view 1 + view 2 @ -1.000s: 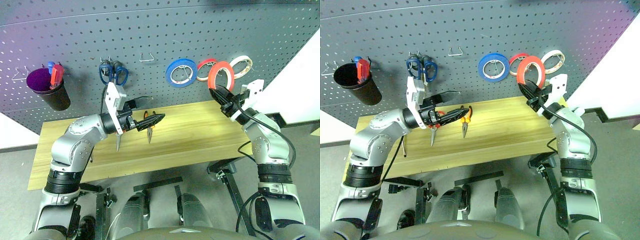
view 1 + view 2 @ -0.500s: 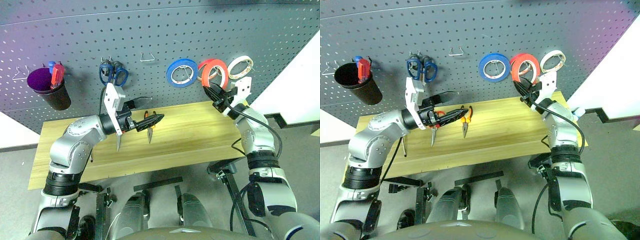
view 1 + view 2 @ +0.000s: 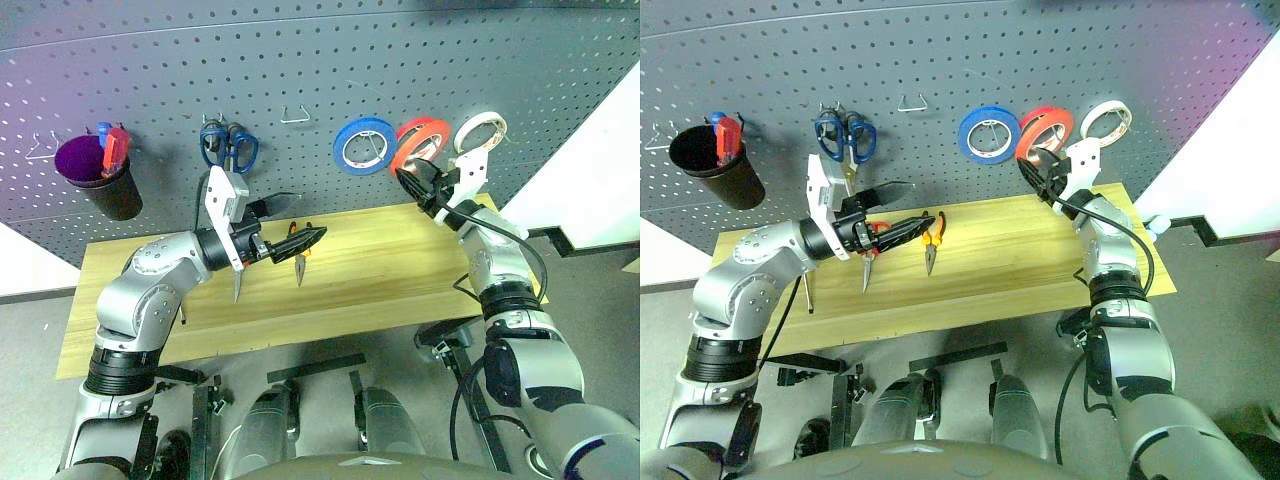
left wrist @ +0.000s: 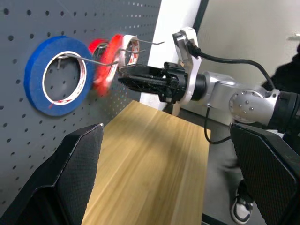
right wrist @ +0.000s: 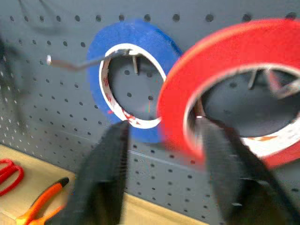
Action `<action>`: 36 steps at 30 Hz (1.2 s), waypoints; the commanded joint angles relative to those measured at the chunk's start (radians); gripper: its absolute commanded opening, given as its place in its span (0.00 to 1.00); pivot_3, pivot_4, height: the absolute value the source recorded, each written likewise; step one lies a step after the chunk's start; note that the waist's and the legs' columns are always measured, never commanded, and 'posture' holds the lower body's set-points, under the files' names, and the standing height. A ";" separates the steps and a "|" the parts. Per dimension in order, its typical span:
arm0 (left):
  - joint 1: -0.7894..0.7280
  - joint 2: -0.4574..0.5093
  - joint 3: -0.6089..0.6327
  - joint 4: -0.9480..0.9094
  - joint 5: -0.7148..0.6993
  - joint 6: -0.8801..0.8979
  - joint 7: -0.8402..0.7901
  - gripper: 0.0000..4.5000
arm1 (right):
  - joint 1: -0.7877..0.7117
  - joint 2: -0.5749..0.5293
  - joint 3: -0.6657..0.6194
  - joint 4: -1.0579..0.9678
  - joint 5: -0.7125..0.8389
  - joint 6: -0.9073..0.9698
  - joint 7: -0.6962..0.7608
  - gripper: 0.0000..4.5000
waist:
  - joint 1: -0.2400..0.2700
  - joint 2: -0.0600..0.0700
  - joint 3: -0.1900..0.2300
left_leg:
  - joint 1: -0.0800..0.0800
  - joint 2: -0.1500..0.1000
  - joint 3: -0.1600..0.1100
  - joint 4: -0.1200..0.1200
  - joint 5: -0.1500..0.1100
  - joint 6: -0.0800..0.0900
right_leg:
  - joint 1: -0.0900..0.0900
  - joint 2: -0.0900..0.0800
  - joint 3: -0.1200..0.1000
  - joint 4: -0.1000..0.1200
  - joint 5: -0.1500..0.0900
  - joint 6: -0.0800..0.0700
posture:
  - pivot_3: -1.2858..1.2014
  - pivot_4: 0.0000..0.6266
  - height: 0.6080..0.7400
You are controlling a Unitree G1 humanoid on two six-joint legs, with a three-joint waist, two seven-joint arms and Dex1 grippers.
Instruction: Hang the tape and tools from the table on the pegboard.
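The red-orange tape (image 3: 420,140) hangs tilted against the dark grey pegboard (image 3: 450,60), between a blue roll and a white roll. My right gripper (image 3: 408,180) is just below it, open, with its fingers on either side of the tape's lower rim. Small pliers (image 3: 298,262) with orange-and-black handles lie on the light wooden table (image 3: 380,270). Red-handled scissors (image 3: 868,240) lie beside the pliers, partly hidden behind my left gripper (image 3: 312,215). That gripper hovers open and empty over the table's middle.
On the pegboard hang a blue roll (image 3: 362,146), a cream-white roll (image 3: 480,131), blue-handled scissors (image 3: 228,147) and a black cup (image 3: 105,185) holding small items. A bare wire hook (image 3: 293,117) sticks out between the scissors and the blue roll.
My right gripper carried the red tape left and in to the pegboard, between the blue and white rolls, then its fingers parted. The left arm stayed still.
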 commanded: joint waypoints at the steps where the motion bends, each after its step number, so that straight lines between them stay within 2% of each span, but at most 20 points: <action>1: 0.004 0.012 0.022 -0.047 -0.022 0.003 0.002 1.00 | -0.031 -0.003 -0.011 -0.003 0.004 -0.025 0.017 0.82 | 0.000 0.000 0.000 | 0.000 0.000 0.000 0.000 0.000 0.000 | 0.000 0.000 0.000 0.000 0.000 0.000 | 0.48 0.29 1.00; 3: 0.006 0.013 0.024 -0.048 -0.021 0.005 0.002 1.00 | -0.026 -0.003 -0.010 -0.005 0.003 -0.023 0.019 0.97 | 0.000 0.000 0.000 | 0.000 0.000 0.000 0.000 0.000 0.000 | 0.000 0.000 0.000 0.000 0.000 0.000 | 0.48 0.29 1.00; 4: 0.006 0.013 0.025 -0.049 -0.021 0.006 0.002 1.00 | -0.023 -0.003 -0.011 -0.009 0.005 -0.022 0.022 0.99 | 0.000 0.000 0.000 | 0.000 0.000 0.000 0.000 0.000 0.000 | 0.000 0.000 0.000 0.000 0.000 0.000 | 0.48 0.29 1.00; 14: 0.009 0.010 0.023 -0.043 -0.019 0.000 -0.001 1.00 | 0.070 -0.012 -0.013 -0.139 0.037 0.054 0.064 0.99 | 0.001 0.000 0.000 | 0.000 0.000 0.000 0.000 0.000 0.000 | 0.000 0.000 0.000 0.000 0.000 0.000 | 0.48 0.29 1.00; 22: 0.031 0.015 0.038 -0.030 -0.010 -0.017 0.000 1.00 | 0.217 -0.037 -0.014 -0.456 0.115 0.266 0.080 0.99 | 0.000 0.000 0.000 | 0.000 0.001 0.000 0.000 -0.001 0.002 | 0.000 0.000 0.000 0.000 0.000 0.000 | 0.47 0.29 1.00; 27: 0.070 0.012 0.056 0.006 0.024 -0.064 0.011 1.00 | 0.320 -0.107 0.023 -0.704 0.200 0.468 0.171 0.99 | 0.001 0.000 0.000 | 0.000 0.001 0.000 -0.001 -0.002 0.003 | -0.001 -0.001 0.000 0.000 0.000 0.000 | 0.47 0.30 1.00; 32: 0.081 0.010 0.061 0.002 0.022 -0.075 0.014 1.00 | 0.330 -0.128 0.043 -0.731 0.195 0.514 0.188 0.99 | 0.002 0.000 0.000 | 0.000 0.001 0.000 -0.001 -0.003 0.004 | -0.001 -0.002 0.001 0.000 0.000 0.000 | 0.48 0.32 1.00; 36: 0.105 0.015 0.082 -0.027 0.002 -0.058 0.027 1.00 | 0.323 -0.088 0.081 -0.707 0.166 0.497 0.168 0.99 | 0.000 0.000 0.000 | 0.000 0.001 0.000 -0.002 -0.003 0.004 | -0.001 -0.002 0.001 -0.001 0.000 -0.001 | 0.49 0.33 1.00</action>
